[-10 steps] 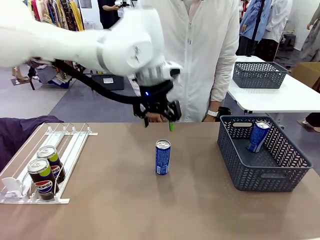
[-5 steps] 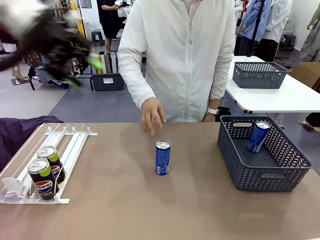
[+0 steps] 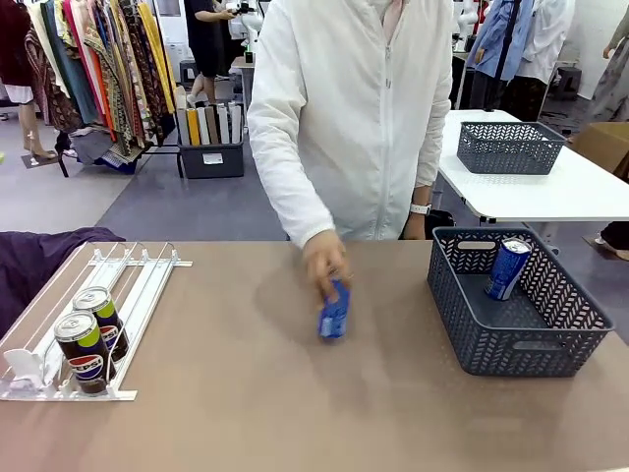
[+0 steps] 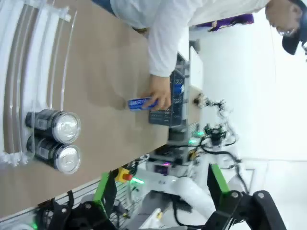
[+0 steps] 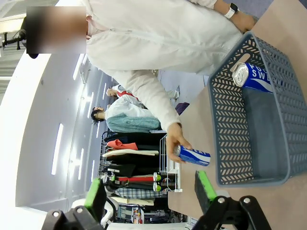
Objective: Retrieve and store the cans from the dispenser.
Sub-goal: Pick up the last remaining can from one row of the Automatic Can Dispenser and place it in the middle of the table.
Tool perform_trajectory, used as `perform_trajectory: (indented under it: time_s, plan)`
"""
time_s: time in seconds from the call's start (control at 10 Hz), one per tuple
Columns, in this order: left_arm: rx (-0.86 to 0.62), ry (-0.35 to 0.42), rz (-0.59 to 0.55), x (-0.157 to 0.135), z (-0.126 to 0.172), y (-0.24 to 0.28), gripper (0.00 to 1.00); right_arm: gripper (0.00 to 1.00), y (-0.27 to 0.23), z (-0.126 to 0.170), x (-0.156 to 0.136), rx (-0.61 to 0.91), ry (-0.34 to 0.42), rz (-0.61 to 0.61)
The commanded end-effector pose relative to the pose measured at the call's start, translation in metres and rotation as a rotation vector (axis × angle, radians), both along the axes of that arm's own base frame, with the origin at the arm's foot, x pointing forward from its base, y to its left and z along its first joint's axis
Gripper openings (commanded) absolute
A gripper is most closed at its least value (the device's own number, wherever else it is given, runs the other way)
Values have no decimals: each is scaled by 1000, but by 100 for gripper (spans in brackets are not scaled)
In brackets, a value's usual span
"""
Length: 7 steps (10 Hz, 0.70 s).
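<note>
Two Pepsi cans (image 3: 101,317) at dispenser (image 3: 147,280) stop end. Hand (image 3: 324,261) grips tilted blue can (image 3: 334,315) mid-table; another in basket (image 3: 511,359). Left gripper (image 4: 160,184) wide, empty; right gripper (image 5: 148,189) same. Best: give hand room, then take front can (image 3: 81,354) squarely from above.
</note>
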<state>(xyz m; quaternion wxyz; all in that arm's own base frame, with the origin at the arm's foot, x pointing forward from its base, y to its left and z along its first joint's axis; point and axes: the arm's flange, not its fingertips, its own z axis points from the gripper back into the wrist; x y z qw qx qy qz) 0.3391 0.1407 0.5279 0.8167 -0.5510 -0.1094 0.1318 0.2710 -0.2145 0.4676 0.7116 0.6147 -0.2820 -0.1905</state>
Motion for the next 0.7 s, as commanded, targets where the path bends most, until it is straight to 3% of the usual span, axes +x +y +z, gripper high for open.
perform_trajectory:
  time_s: [0.0,0.1,0.2,0.6]
  plan:
    - [-98,-25,8,-4,-19,4,100,100,0,4,3,9,-28,-4]
    - [-68,-8,-21,0,-21,5,100,100,0,4,3,9,-28,-4]
    - [-51,10,24,-9,-19,12,100,100,0,4,3,9,-28,-4]
    - [-51,10,24,-9,-19,12,100,100,0,4,3,9,-28,-4]
